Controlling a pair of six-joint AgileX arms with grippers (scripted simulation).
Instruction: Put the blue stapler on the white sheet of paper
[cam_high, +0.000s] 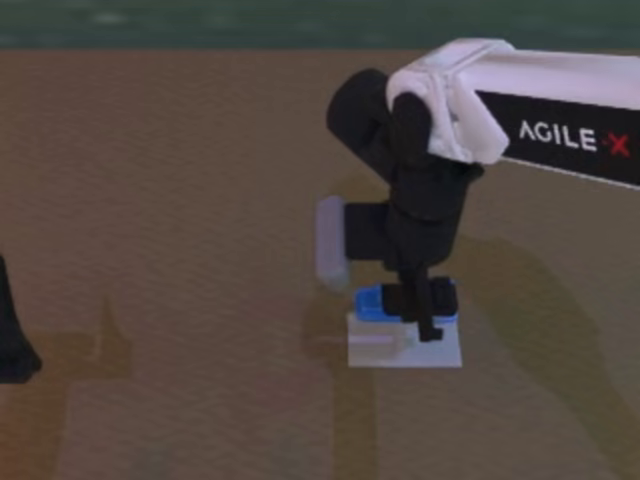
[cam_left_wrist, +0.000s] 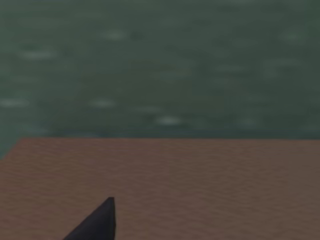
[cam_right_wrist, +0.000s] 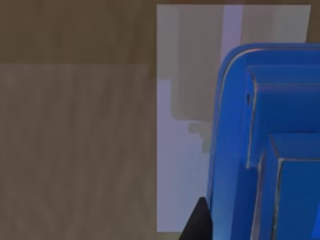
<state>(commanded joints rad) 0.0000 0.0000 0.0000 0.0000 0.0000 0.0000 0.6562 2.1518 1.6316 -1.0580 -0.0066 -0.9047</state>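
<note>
a: which colours are seen on the table (cam_high: 180, 200)?

b: a brown surface with a faint rippled grain is shown, and a dark green mottled backdrop (cam_left_wrist: 160, 65) is seen behind it.

a: and the stapler?

b: the blue stapler (cam_high: 372, 303) is rendered bright blue, with darker blue edges. the white sheet of paper (cam_high: 445, 350) is shown pale white-grey, with a duller beige-tinted patch.

a: the arms?

b: the right arm (cam_high: 540, 100) is coloured white and black, with white lettering and a red mark; the right gripper (cam_high: 428, 325) is black. the left arm (cam_high: 12, 340) is black.
</note>
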